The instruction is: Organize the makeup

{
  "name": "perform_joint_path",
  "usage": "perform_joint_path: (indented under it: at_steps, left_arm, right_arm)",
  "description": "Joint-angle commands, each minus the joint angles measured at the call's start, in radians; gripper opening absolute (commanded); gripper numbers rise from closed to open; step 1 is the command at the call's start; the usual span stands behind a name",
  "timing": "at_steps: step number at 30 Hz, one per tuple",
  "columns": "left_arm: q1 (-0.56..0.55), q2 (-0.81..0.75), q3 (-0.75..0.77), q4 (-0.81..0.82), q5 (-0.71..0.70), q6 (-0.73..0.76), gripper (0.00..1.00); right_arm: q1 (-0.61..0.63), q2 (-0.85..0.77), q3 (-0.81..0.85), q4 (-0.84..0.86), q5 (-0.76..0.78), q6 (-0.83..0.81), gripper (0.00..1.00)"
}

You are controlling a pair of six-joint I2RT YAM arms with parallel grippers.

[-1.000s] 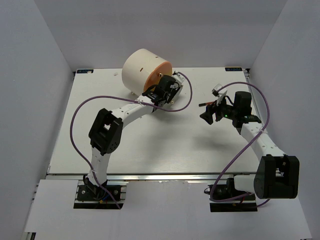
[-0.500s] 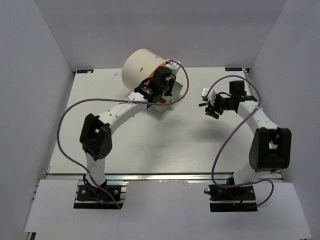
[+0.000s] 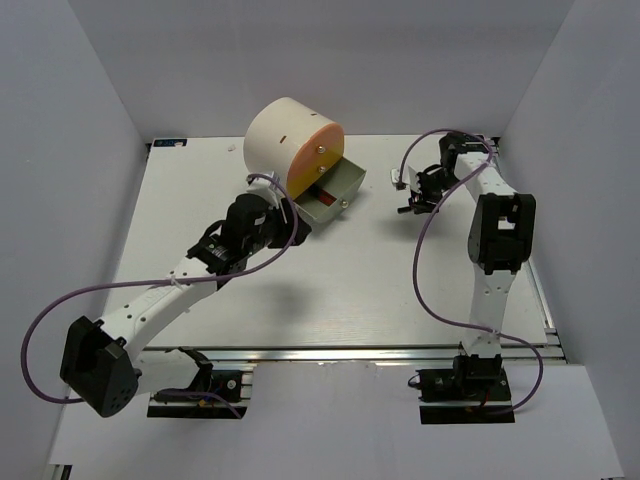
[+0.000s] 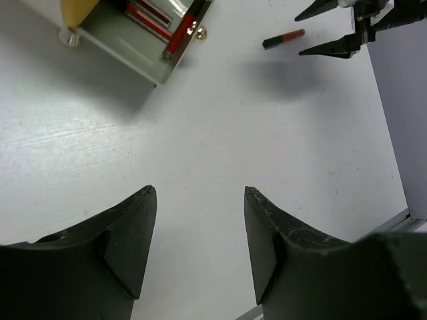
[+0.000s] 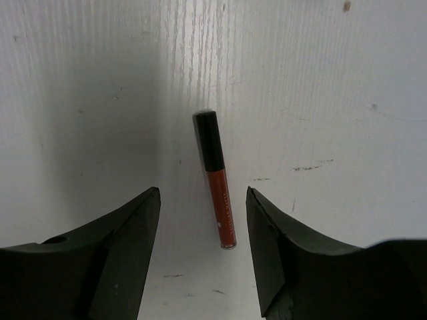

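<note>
Right pincer (image 5: 202, 195) now above black-capped red stick (image 5: 216, 181)

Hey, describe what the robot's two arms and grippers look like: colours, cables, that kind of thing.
The left arm and right arm both have slim white links joined by chunky black joint housings. A purple cable loops loosely along each. The left gripper and right gripper each have two matte black fingers tapering to blunt tips.
</note>
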Motion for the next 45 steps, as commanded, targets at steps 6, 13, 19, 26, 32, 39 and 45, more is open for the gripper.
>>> perform_joint_path:
  at_steps: [6, 13, 19, 26, 32, 39, 45]
  left_arm:
    - [0.038, -0.105, -0.098, 0.037, -0.02, -0.125, 0.66]
    - [0.059, -0.087, -0.095, 0.02, 0.002, -0.125, 0.66]
    - [0.067, -0.091, -0.108, 0.031, 0.003, -0.148, 0.66]
    - [0.07, -0.091, -0.115, 0.037, 0.009, -0.165, 0.66]
    - [0.071, -0.087, -0.131, 0.046, 0.008, -0.168, 0.66]
    - [0.076, -0.09, -0.161, 0.058, 0.008, -0.177, 0.66]
    - [0.082, -0.119, -0.189, 0.064, -0.014, -0.188, 0.66]
  right_arm:
    - [-0.006, 0.104, 0.154, -0.152, 0.06, -0.051, 0.6]
    - [-0.006, 0.171, 0.197, -0.155, 0.083, -0.031, 0.59]
    - [-0.005, 0.239, 0.276, -0.241, 0.1, -0.044, 0.56]
    - [-0.005, 0.247, 0.25, -0.359, 0.12, -0.097, 0.47]
    - [-0.005, 0.158, 0.062, -0.232, 0.132, -0.045, 0.32]
    - [-0.005, 0.046, -0.087, -0.062, 0.091, 0.107, 0.08]
    - [0.003, -0.098, -0.159, -0.015, -0.055, 0.165, 0.0]
